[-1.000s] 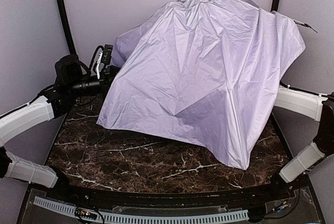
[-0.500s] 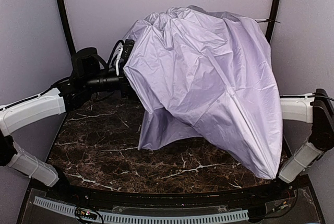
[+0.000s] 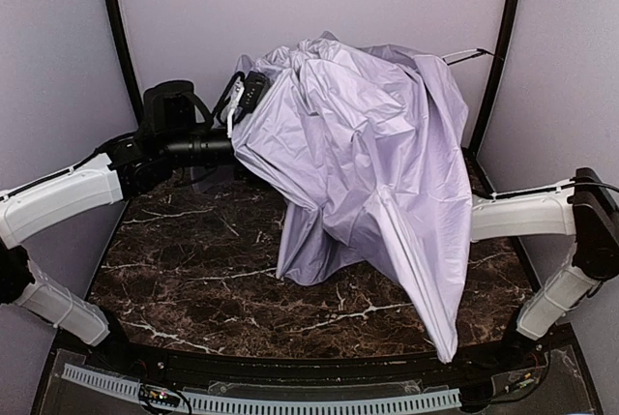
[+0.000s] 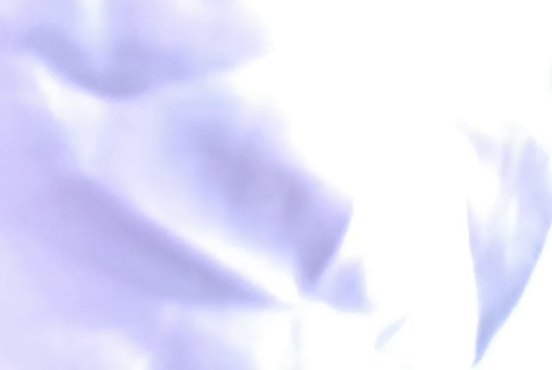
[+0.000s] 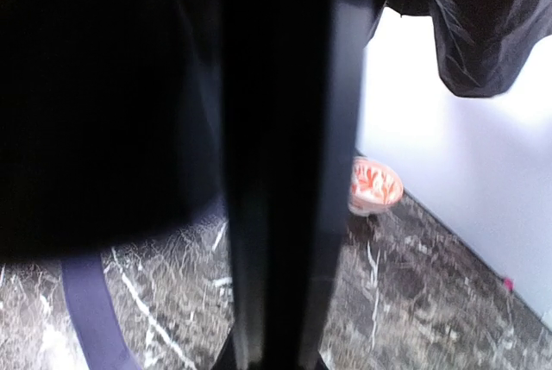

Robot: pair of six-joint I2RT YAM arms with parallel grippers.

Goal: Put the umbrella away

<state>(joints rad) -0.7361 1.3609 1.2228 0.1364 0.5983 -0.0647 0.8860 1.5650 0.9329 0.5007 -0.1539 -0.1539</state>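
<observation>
One umbrella [image 3: 368,163], half-collapsed, hangs over table [image 3: 193,260] centre-right, long axis sloping from rear peak to near-right edge. Right gripper, hidden underneath, clamped on black shaft [image 5: 276,172]. Left gripper [image 3: 250,94] against fabric, jaws unreadable.

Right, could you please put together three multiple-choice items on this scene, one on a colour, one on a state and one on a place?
1. What colour is the outer fabric of the umbrella?
A. yellow
B. pale lavender
C. green

2. What state is the umbrella in?
A. partly collapsed, fabric hanging in loose folds
B. folded tight and strapped
C. spread fully open and taut

3. Where is the red patterned bowl?
A. on top of the umbrella
B. upside down on an arm
C. on the marble table, near the wall

Answers: 1 B, the top view shows lavender fabric; 2 A, the canopy sags in crumpled folds; 3 C, the right wrist view shows it on the marble by the wall.
</observation>
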